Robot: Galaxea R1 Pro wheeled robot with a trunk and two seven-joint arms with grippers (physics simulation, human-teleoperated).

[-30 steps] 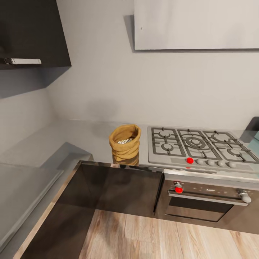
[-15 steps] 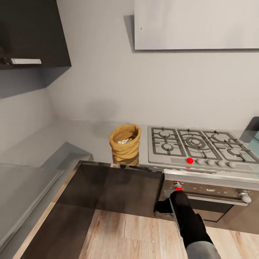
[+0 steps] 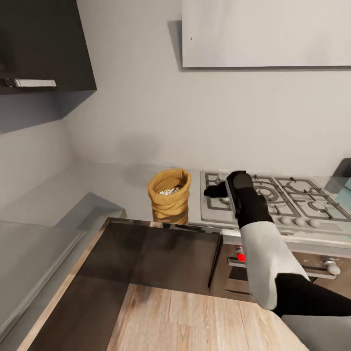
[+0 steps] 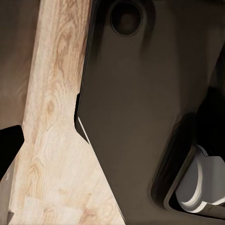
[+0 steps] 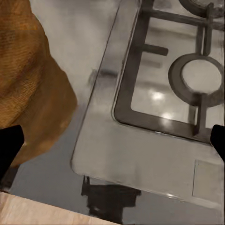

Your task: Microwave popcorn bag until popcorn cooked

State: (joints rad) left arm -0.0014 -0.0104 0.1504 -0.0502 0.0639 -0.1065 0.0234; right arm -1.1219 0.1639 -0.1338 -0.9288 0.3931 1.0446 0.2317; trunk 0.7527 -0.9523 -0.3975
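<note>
The popcorn bag (image 3: 169, 196), a tan burlap sack with a rolled rim, stands upright on the grey countertop (image 3: 112, 187) just left of the gas hob. Whitish popcorn (image 3: 169, 191) lies heaped in its mouth. My right gripper (image 3: 211, 191) hovers over the hob's near left corner, a short gap right of the sack, pointing toward it. In the right wrist view the popcorn bag (image 5: 28, 84) sits to one side, and the right gripper (image 5: 112, 145) is open with nothing between its black fingertips (image 5: 9, 146). The left gripper's fingertip (image 4: 9, 145) hangs over the wood floor.
The gas hob (image 3: 278, 200) with raised grates lies under my right arm, the oven (image 3: 273, 278) below it. A flat grey hood (image 3: 265, 34) and a dark wall cabinet (image 3: 44, 44) hang above. A pale blue sliver (image 3: 347, 191) shows at the right edge.
My right arm has risen from in front of the oven to above the hob's left side, ending close to the sack. The sack has not moved.
</note>
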